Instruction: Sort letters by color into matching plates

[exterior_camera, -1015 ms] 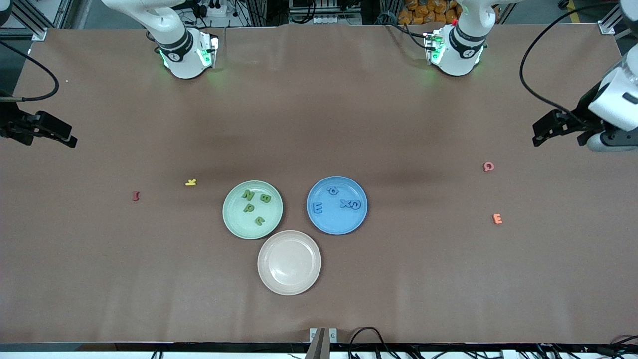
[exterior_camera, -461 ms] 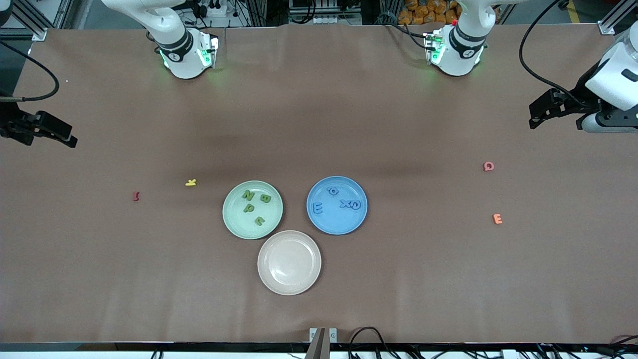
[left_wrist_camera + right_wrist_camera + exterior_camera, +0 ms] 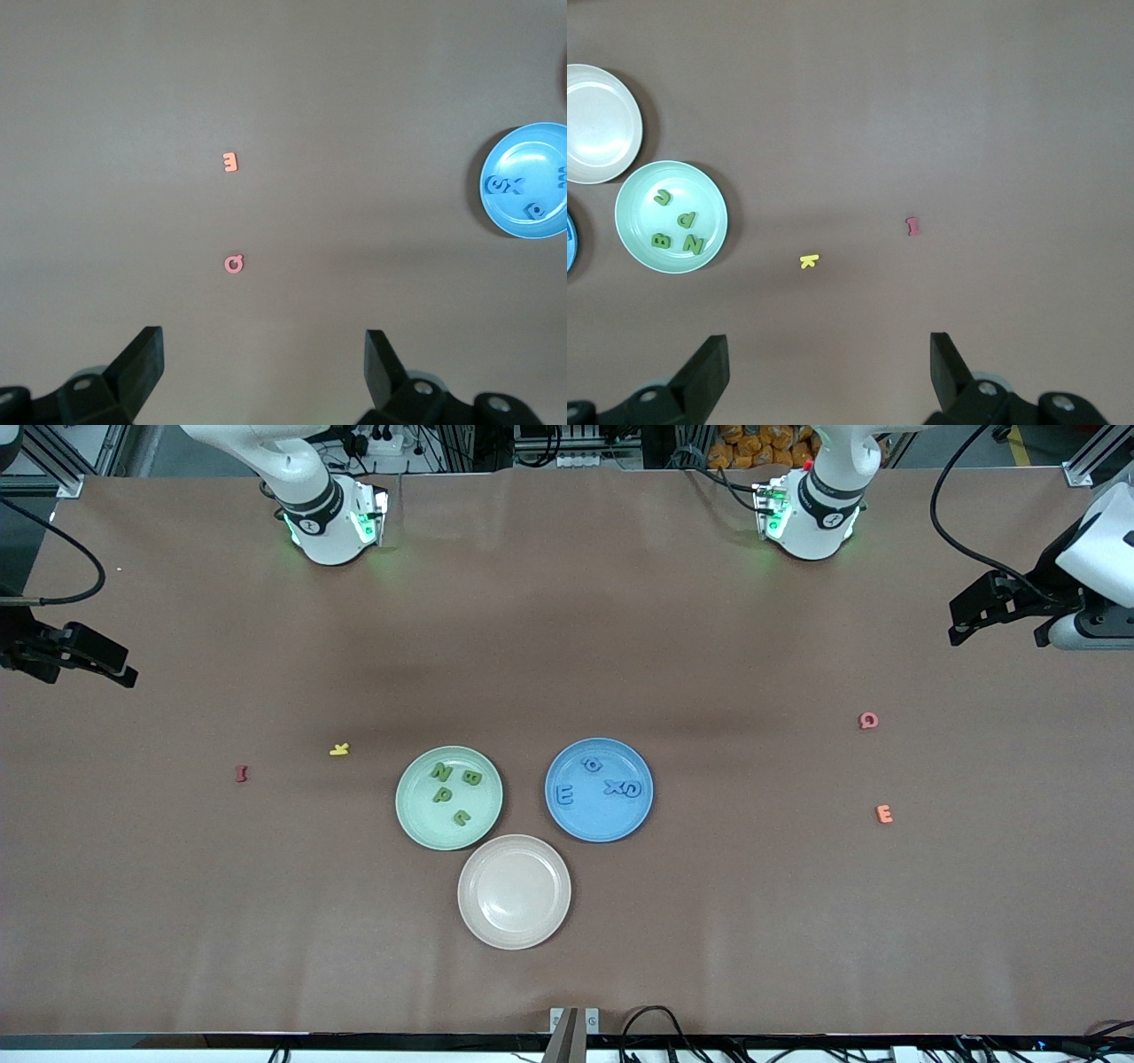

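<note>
Some of the letters are lying in plates already: four green letters [image 3: 452, 794] in the mint green plate [image 3: 407, 815], four blue letters [image 3: 601, 783] in the blue plate [image 3: 576, 828], which sits at that plate's 3 o'clock in the front view. The beige plate [image 3: 514, 930] is lying empty just nearer the camera. The left gripper [image 3: 992, 609] is hanging released over the left arm's end of the table, the blue plate off at its 8 o'clock and well apart. The right gripper [image 3: 84, 657] is waiting at its own end, fingers spread, holding nothing. Stray red [image 3: 240, 773], yellow [image 3: 339, 749], pink [image 3: 868, 720] and orange [image 3: 883, 813] letters are lying loose, so the sorting looks unfinished, and overlapping letters could be hiding one.
</note>
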